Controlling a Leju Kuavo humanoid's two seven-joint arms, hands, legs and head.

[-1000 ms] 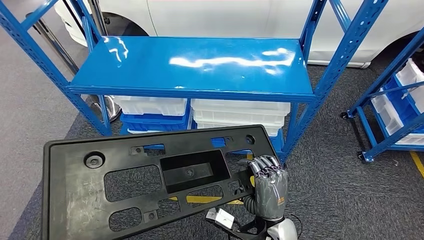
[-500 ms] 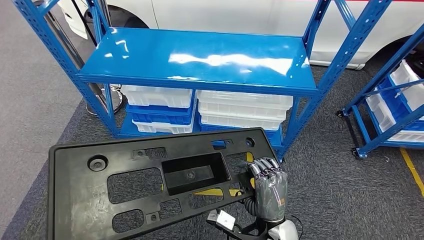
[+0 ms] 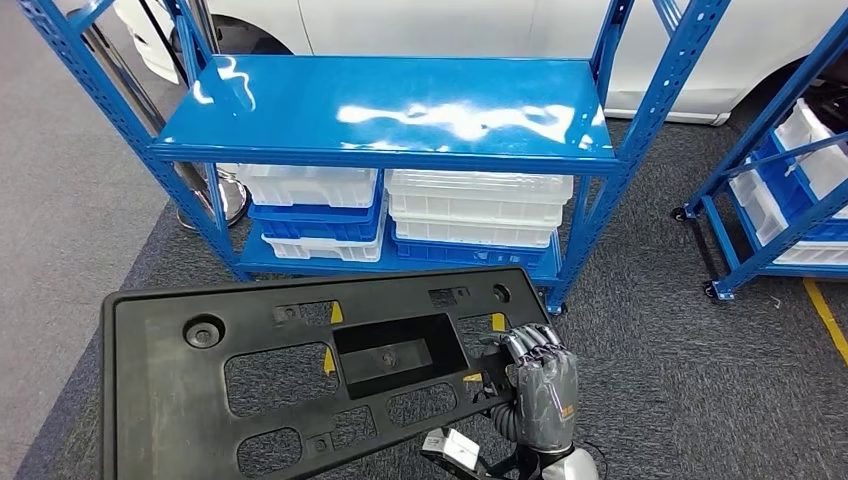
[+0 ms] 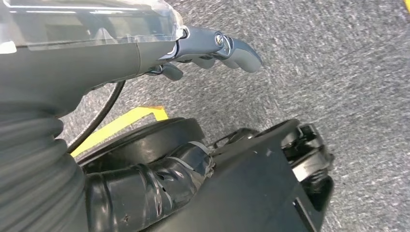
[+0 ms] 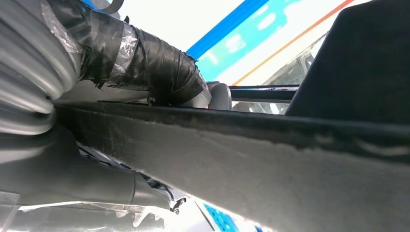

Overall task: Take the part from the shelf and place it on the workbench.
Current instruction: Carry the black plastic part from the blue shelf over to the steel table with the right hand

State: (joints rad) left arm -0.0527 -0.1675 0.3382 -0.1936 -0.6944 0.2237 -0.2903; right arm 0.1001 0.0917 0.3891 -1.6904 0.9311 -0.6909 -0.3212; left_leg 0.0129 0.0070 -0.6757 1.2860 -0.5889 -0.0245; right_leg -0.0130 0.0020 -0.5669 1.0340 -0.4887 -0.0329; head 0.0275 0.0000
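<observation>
Head view: our right hand (image 3: pixel 540 385) grips the part (image 3: pixel 300 380) at its right edge, held off the floor, near the shelf (image 3: pixel 390 110). Left hand (image 4: pixel 212 46) holds nothing, fingers loosely curled. No workbench seen; we judge placing remains.

Ahead of my right hand (image 3: pixel 541 396) I see a blue steel shelf (image 3: pixel 390 105), its glossy top catching ceiling light, with white and blue bins (image 3: pixel 400 215) stacked on its lower level. Dark grey carpet (image 3: pixel 660 340) lies under the hand, a second blue rack (image 3: pixel 780 200) stands off to its right, and a white car body (image 3: pixel 450 28) sits beyond the shelf.
</observation>
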